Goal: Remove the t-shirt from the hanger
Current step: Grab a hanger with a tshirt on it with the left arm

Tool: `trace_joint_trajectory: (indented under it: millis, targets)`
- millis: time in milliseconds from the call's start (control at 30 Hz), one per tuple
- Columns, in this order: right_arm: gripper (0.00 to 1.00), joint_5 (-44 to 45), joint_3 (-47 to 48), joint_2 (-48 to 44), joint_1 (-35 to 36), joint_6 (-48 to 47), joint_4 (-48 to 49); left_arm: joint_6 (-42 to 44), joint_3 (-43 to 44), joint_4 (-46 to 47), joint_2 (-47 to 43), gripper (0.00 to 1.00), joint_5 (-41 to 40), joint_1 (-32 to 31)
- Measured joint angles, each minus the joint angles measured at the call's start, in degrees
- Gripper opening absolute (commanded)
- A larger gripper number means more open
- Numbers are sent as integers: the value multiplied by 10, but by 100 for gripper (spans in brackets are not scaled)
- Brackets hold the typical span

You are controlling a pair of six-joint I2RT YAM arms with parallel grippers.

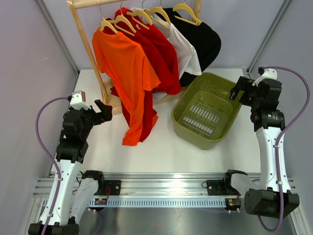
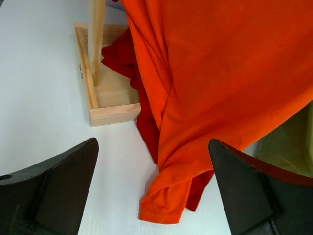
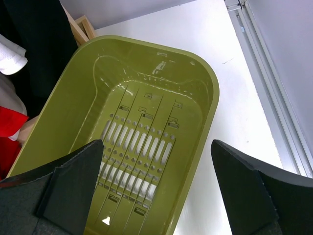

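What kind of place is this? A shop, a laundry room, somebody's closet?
Probably a robot test booth dressed as a laundry corner: a left arm and right arm mounted at a metal rail, a wooden rack of t-shirts on a white table, and a green basket beside it.

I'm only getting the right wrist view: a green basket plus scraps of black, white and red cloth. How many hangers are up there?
Observer: Five hangers on a wooden rack, with an orange t-shirt on the frontmost.
Operator: Is the other arm holding that orange one?
Observer: No. The left fingers stand open, short of the cloth.
Operator: Does the shirt hang free?
Observer: Not quite. Its bottom end rests bunched on the white table.
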Motion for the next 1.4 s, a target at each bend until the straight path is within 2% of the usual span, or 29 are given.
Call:
trace_joint_trajectory:
  millis: [167,433,667,767,1067,1233,1400]
  targets:
    - [100,-47,3,11,0,-40,0,-55,63,-32,22,99,26,0]
    - [100,-251,3,10,3,-176,-28,-140,226,-80,106,99,46,-7]
    - [99,-353,-7,17,4,-235,-48,-149,442,-142,253,99,-20,-105]
    - [99,-379,-28,14,4,-239,-42,-154,531,-158,318,98,-44,-125]
    - [99,-414,-56,14,4,-239,-34,-190,760,-188,506,94,-103,-130]
    - [100,-429,-67,14,4,-239,-25,-200,892,-209,617,87,-134,-133]
    - [99,-435,-75,10,4,-239,-23,-200,937,-222,674,82,-171,-131]
